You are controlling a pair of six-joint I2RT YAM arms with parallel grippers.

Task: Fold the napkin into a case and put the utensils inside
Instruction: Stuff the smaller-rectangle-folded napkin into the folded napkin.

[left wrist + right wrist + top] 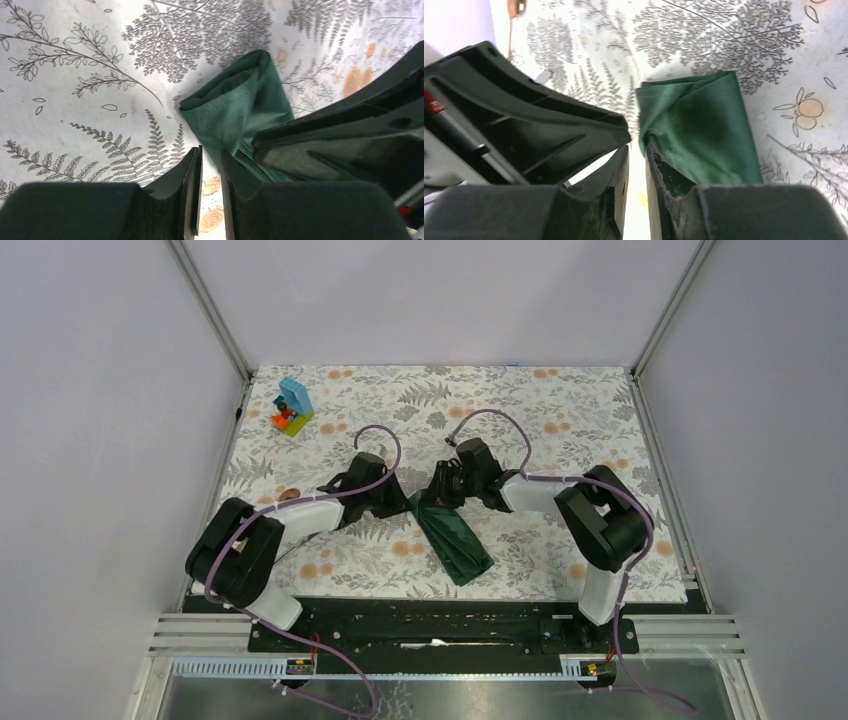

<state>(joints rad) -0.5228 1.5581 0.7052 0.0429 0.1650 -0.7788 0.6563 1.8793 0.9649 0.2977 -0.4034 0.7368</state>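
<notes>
Fig.: both pincers at the far end of the case. The napkin (pixel 452 538), already a narrow oblong case, lies centre-near on the floral table covering (pixel 560 410). Its long axis runs diagonally, far-left to near-right, and the near end lies close to the covering's near edge. L gripper (pixel 210 150) meets the far end from the left, R gripper (pixel 636 147) from the far-right. Both are about equally near, and the two heads almost touch each other. L wrist view: the case mouth is just ahead and to the right of the fingertips. R wrist view: the cloth is again ahead-right, with one finger lying over its edge. Pincer state, both arms: fingers almost pressed together, with a thin slit showing bare covering and no cloth visibly pinched. Judgement: the next move turns on this far end, which prob. needs opening or holding for loading, and approach along the diagonal axis seems freest. Room: bare covering on the far and right sides, but tight between the grippers. The toy block stack (pixel 292 408) is well apart at far-left. The utensils are not made out for sure; a brownish tip (pixel 290 496) by the L forearm may be one.
</notes>
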